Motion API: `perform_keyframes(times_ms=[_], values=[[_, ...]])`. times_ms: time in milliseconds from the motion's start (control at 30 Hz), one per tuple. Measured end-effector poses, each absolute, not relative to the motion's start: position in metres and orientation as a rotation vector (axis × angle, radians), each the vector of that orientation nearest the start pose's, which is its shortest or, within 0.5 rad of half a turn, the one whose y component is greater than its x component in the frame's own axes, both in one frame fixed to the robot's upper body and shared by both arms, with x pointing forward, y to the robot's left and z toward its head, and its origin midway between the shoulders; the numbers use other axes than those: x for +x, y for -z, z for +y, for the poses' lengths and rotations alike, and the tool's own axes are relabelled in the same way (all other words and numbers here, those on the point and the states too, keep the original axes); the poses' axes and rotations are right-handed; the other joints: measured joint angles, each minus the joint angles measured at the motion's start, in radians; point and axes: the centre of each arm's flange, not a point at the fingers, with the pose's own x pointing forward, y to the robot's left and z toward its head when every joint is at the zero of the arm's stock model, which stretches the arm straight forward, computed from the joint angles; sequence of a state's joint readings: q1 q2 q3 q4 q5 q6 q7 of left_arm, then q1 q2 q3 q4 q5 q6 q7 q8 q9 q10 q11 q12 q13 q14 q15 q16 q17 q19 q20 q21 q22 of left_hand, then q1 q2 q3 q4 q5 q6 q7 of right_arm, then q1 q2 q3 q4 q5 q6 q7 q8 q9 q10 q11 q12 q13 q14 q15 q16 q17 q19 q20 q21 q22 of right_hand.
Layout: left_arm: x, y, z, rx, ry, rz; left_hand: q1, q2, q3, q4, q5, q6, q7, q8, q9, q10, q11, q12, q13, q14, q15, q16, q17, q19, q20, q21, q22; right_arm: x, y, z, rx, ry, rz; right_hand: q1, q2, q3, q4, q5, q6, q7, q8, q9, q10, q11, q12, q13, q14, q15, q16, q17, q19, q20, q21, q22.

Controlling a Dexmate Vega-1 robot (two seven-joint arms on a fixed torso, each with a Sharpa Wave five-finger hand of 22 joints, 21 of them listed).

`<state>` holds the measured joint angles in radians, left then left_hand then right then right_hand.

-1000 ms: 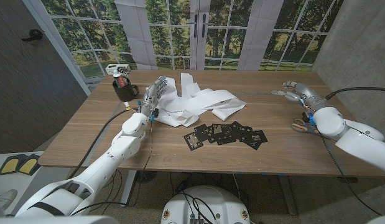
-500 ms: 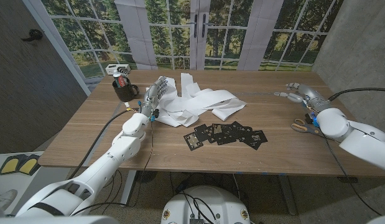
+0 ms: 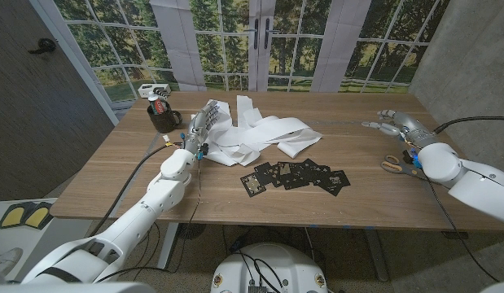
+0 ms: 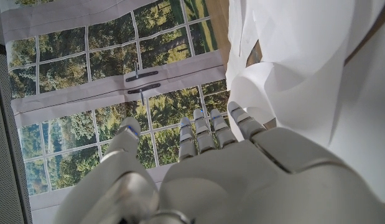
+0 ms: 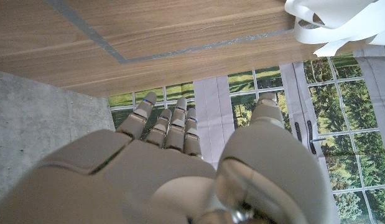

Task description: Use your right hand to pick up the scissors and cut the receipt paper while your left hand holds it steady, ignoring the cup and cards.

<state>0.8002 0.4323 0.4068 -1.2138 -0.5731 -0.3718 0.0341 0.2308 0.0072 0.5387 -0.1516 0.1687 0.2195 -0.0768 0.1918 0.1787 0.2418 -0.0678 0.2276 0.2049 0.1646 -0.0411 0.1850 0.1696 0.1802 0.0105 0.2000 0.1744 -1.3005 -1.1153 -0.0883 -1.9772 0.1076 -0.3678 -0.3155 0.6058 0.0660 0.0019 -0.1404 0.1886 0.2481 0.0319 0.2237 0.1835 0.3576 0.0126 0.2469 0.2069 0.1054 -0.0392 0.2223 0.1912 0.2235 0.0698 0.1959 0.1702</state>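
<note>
On the wooden worktop [image 3: 113, 183] black cards [image 3: 296, 176] lie nearest, the scissors [image 3: 393, 165] just beside the right wrist, whose right hand [image 3: 392, 122] is released with fingers apart, while farther off the left hand [image 3: 199, 125] hovers open-fingered over the crumpled receipt paper [image 3: 256, 134] by the cup [image 3: 162, 119].

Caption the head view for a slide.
Left hand hovers above receipt paper; right hand open beyond untouched scissors.
</note>
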Motion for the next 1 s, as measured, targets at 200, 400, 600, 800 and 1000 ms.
perform_keyframes(times_ms=[200, 400, 600, 800, 1000], values=[[0.664, 0.033, 0.264, -0.044, 0.159, -0.633, 0.0, 0.0, 0.0, 0.0, 0.0, 0.0, 0.0, 0.0, 0.0, 0.0, 0.0, 0.0, 0.0, 0.0, 0.0, 0.0, 0.0, 0.0, 0.0, 0.0, 0.0, 0.521, 0.004, -0.409, -0.999, 0.301, -0.352, 0.004, -0.004, 0.0, 0.0, 0.0, 0.0, 0.0, 0.0, 0.0, 0.0, 0.0, 0.0, 0.0, 0.0, 0.0, 0.0, 0.0, 0.0, 0.0, 0.0, -0.003], [0.665, 0.032, 0.261, -0.052, 0.166, -0.636, 0.005, -0.005, 0.0, 0.0, 0.0, 0.0, 0.0, 0.0, 0.0, 0.0, 0.0, 0.0, 0.0, 0.0, 0.0, 0.0, 0.0, 0.013, -0.002, 0.0, 0.0, 0.519, 0.004, -0.412, -1.012, 0.311, -0.338, 0.004, -0.004, 0.0, 0.0, 0.0, 0.006, -0.006, 0.0, 0.001, 0.0, 0.0, 0.0, 0.005, 0.0, 0.0, 0.0, 0.0, 0.005, 0.006, 0.0, -0.003], [0.667, 0.032, 0.259, -0.057, 0.169, -0.636, 0.005, -0.005, 0.0, 0.0, 0.0, 0.0, 0.0, 0.0, 0.0, 0.0, 0.0, 0.0, 0.0, 0.0, 0.0, 0.0, 0.0, 0.013, -0.002, 0.0, 0.0, 0.518, 0.004, -0.413, -1.022, 0.317, -0.329, 0.004, -0.004, 0.0, 0.0, 0.0, 0.006, -0.006, 0.0, 0.005, 0.004, -0.004, 0.0, 0.005, 0.004, 0.004, 0.0, 0.0, 0.001, 0.009, 0.0, -0.003], [0.668, 0.032, 0.259, -0.058, 0.17, -0.635, 0.005, -0.005, 0.0, 0.0, 0.0, 0.0, 0.0, 0.0, 0.0, 0.006, 0.006, 0.0, 0.0, 0.0, 0.0, 0.0, 0.0, 0.013, -0.002, 0.0, 0.0, 0.516, 0.004, -0.415, -1.03, 0.323, -0.321, 0.004, -0.004, 0.0, 0.0, 0.0, 0.006, -0.005, 0.0, 0.005, 0.007, -0.007, 0.0, 0.005, 0.004, 0.003, 0.0, 0.0, -0.006, 0.016, -0.004, -0.003], [0.669, 0.031, 0.259, -0.055, 0.171, -0.636, 0.009, -0.001, 0.0, 0.0, 0.0, 0.004, 0.004, 0.0, 0.0, 0.01, 0.001, 0.0, 0.0, 0.005, 0.005, 0.0, 0.0, 0.029, -0.018, 0.0, 0.0, 0.516, 0.004, -0.417, -1.036, 0.329, -0.311, 0.004, -0.004, 0.0, 0.0, 0.0, 0.006, -0.005, -0.008, 0.005, 0.011, -0.004, -0.007, 0.005, 0.004, 0.003, 0.0, 0.0, 0.0, 0.022, -0.004, 0.0]])
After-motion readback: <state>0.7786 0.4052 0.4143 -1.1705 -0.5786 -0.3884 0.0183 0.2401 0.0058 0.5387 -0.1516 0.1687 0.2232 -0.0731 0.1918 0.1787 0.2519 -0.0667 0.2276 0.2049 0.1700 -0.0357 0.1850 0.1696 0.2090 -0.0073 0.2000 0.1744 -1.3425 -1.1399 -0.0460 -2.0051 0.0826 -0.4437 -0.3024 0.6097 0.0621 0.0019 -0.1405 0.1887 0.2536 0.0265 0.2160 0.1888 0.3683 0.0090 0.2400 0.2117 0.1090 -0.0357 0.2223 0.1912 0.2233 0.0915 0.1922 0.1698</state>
